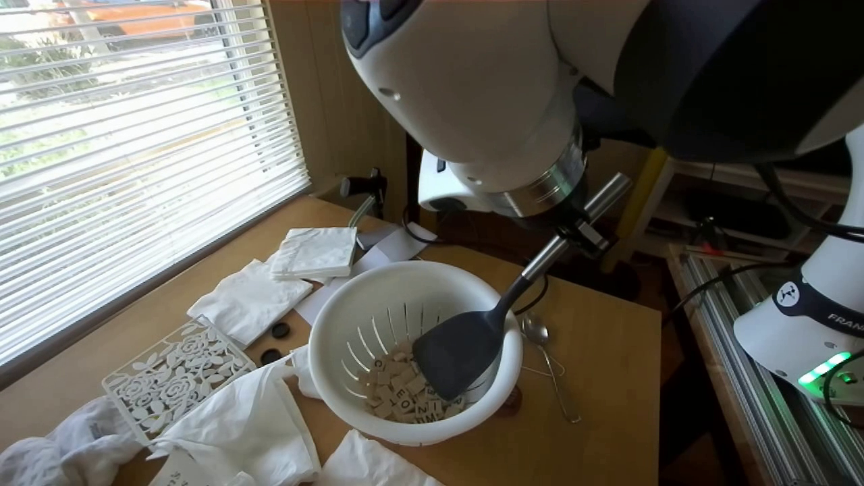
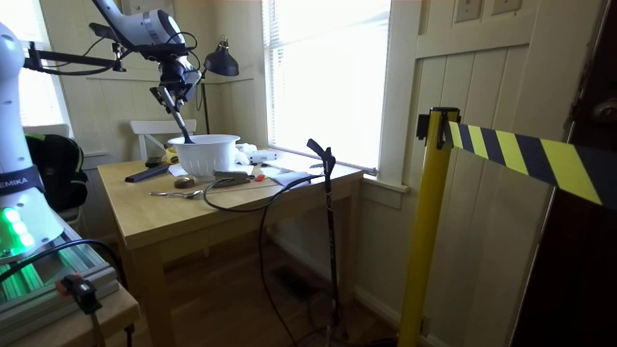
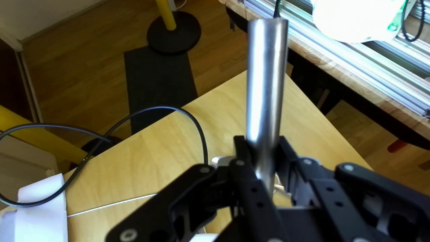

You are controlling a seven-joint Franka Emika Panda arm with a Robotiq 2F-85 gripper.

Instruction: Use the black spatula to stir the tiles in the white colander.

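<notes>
— Panelled walls (image 2: 491,86) and a slatted window blind (image 1: 135,155) are noted as background. What is recorded of the work surface?

— On the wooden table (image 1: 601,378), a white colander (image 1: 364,307) is found standing upright, with white cloths (image 1: 246,422) laid near it.

— Where is the black spatula (image 1: 511,294) located?

— Its blade is held within the colander, tilted, and its shaft is carried up across the rim at a slant. Whether the rim is touched cannot be established.

— By what means is it secured?

— By the gripper (image 3: 262,146). Its jaws are seen pinched on the steel handle in the wrist view, with the end left projecting beyond them. No slack is observed.

— And the contents?

— Small beige tiles (image 1: 401,391), some marked with letters, are gathered on the colander's floor. Part of the heap is hidden by the blade; contact between the two is not resolved.

— What is judged complete?

— The grasp, and the placing of the blade inside the colander, are judged complete. No proof of stirring, for or against, is offered by the lie of the heap.

— What is listed as outstanding?

— The stirring, or the remainder of it. The blade is presumably to be worked down among the tiles and swept through them, the slotted wall being kept from being pushed.
</notes>
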